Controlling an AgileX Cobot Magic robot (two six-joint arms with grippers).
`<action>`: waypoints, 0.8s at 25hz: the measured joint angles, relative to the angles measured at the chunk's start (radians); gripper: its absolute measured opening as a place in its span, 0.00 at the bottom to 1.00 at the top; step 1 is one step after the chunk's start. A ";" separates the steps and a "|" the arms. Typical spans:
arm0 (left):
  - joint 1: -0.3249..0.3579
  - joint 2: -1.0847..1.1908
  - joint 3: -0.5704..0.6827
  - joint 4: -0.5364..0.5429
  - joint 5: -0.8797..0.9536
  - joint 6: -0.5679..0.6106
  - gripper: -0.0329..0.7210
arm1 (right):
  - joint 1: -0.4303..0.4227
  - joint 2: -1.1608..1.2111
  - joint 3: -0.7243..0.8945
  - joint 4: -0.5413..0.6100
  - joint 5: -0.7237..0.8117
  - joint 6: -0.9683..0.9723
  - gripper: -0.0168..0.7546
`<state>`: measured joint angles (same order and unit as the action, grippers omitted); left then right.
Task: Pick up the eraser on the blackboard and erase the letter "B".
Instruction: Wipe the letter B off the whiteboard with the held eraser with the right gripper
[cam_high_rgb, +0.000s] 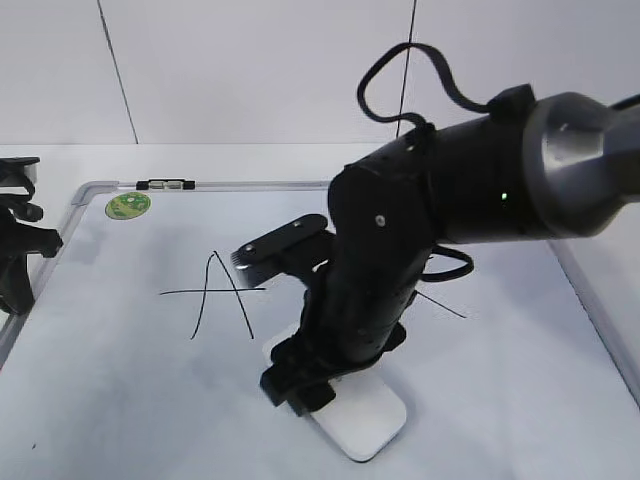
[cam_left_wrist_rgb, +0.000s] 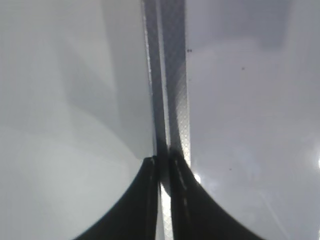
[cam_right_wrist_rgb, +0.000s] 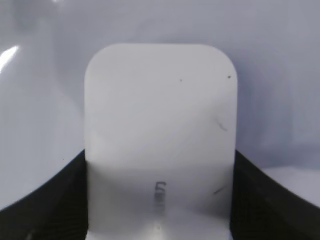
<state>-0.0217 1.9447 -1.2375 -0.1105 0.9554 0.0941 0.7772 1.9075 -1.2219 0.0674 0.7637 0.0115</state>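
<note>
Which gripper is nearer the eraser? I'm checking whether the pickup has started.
Right. The right gripper has its fingers on both sides of the eraser; the left gripper sits far off at the blackboard's left frame edge.

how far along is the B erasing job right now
Done: the right gripper has reached the eraser, which sits between its fingers on the blackboard. In hand: moving the grasped eraser over the board; whether it is lifted is unclear. Left: wiping the letter "B", which the arm hides, apart from a stray stroke. The left gripper sits shut at the frame.
</note>
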 joint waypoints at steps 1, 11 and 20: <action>0.000 0.000 0.000 0.000 0.000 0.000 0.07 | -0.022 0.000 0.000 -0.012 0.000 0.013 0.74; 0.000 0.000 0.000 0.000 0.000 0.000 0.07 | -0.133 0.000 0.000 -0.091 0.000 0.089 0.74; 0.000 0.000 0.000 0.000 0.008 0.000 0.07 | -0.142 -0.084 0.024 -0.107 0.032 0.088 0.74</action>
<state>-0.0217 1.9447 -1.2375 -0.1105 0.9636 0.0941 0.6356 1.8231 -1.1982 -0.0399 0.7960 0.0993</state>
